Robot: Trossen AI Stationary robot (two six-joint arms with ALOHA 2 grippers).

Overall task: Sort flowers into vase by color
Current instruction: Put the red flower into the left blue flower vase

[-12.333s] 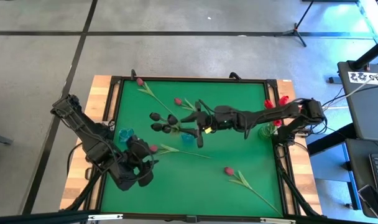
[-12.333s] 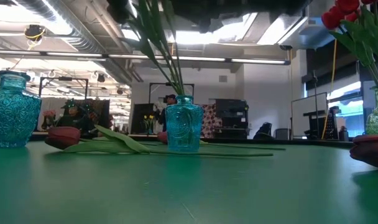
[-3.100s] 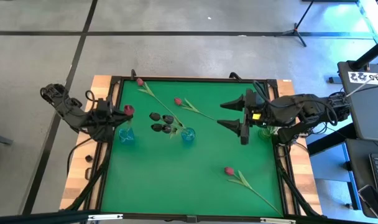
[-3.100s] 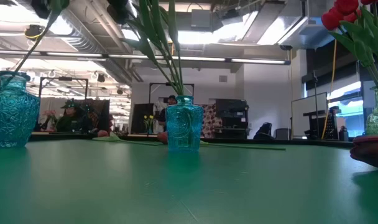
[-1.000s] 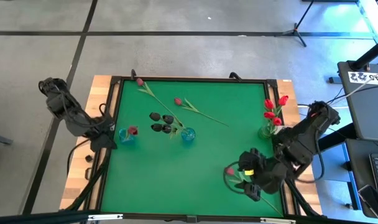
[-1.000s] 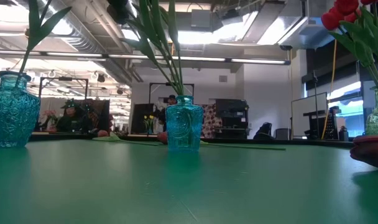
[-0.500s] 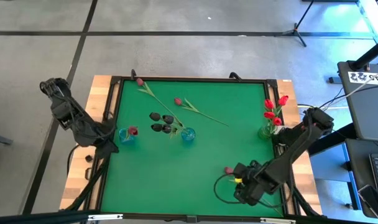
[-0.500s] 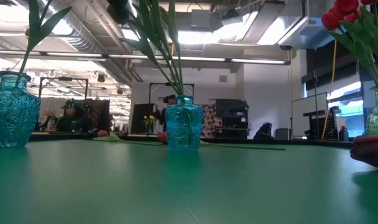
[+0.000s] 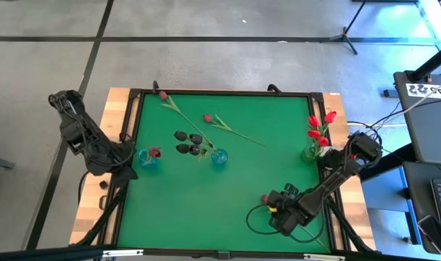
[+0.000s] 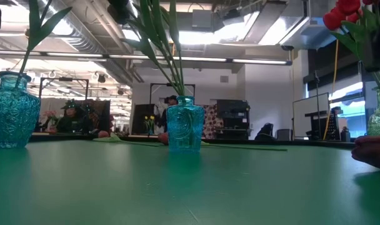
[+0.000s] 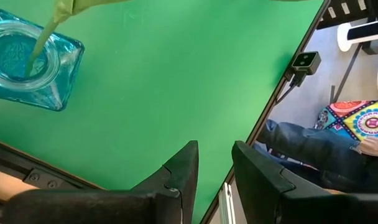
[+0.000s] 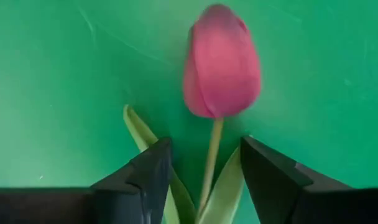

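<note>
My right gripper (image 9: pixel 275 206) hangs open over a pinkish-red tulip (image 9: pixel 265 198) that lies flat near the table's near right corner. In the right wrist view its fingers (image 12: pixel 145 171) stand on either side of the stem (image 12: pixel 211 155), just below the bud (image 12: pixel 221 62), without touching it. My left gripper (image 9: pixel 126 170) is open and empty (image 11: pixel 214 165) at the left edge, beside the left blue vase (image 9: pixel 146 158), which holds one pinkish-red tulip (image 9: pixel 155 153). The middle blue vase (image 9: pixel 219 157) holds black tulips (image 9: pixel 188 143). The right vase (image 9: pixel 310 152) holds red tulips (image 9: pixel 320 127).
Two more pinkish-red tulips lie on the green mat toward the far edge, one (image 9: pixel 163 95) near the far left corner and one (image 9: pixel 207 117) behind the middle vase. A raised dark frame (image 9: pixel 329 210) rims the table. A person's legs (image 11: pixel 313 146) show past the near edge.
My right gripper has moved a long way toward the table's near right and come down over the tulip by the near right corner, still open. The pinkish-red tulip that lay by the left blue vase is now in it; the other flowers and vases stand as before.
</note>
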